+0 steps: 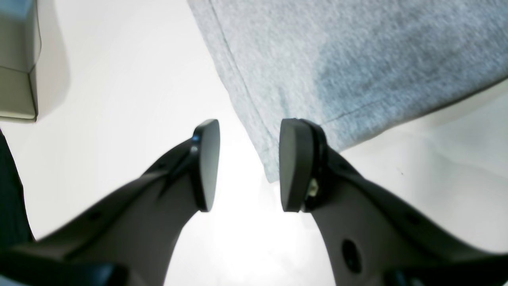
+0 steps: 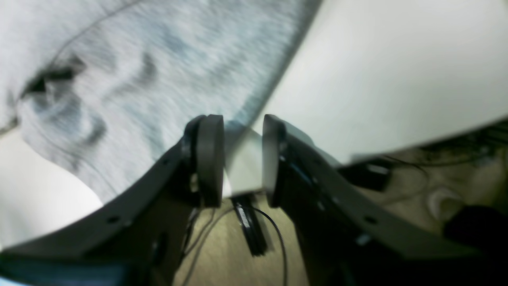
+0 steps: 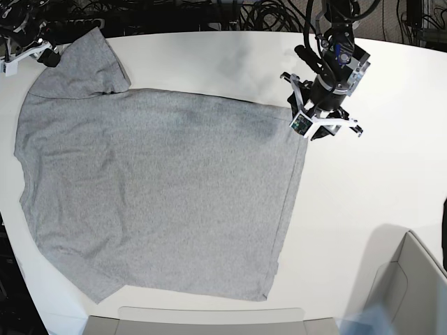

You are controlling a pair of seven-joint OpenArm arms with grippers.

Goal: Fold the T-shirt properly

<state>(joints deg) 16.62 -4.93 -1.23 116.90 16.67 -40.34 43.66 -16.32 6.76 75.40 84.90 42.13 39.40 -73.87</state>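
Observation:
The grey T-shirt (image 3: 154, 188) lies spread flat on the white table (image 3: 363, 181), plain side up, with one sleeve (image 3: 87, 66) folded at the far left corner. My left gripper (image 3: 323, 125) hovers at the shirt's far right hem corner. In the left wrist view the gripper (image 1: 251, 133) is open, and the hem corner (image 1: 270, 167) lies below the gap between the pads. My right gripper (image 3: 24, 54) is at the table's far left corner beside the sleeve. In the right wrist view the right gripper (image 2: 242, 127) stands slightly open and empty, over the shirt's edge (image 2: 254, 99).
An open box (image 3: 412, 286) stands at the near right corner, and a box (image 1: 18, 59) also shows in the left wrist view. A flat grey tray (image 3: 209, 321) sits at the near edge. Cables (image 3: 209, 14) run behind the table. The table edge and floor cables (image 2: 246, 226) lie under my right gripper.

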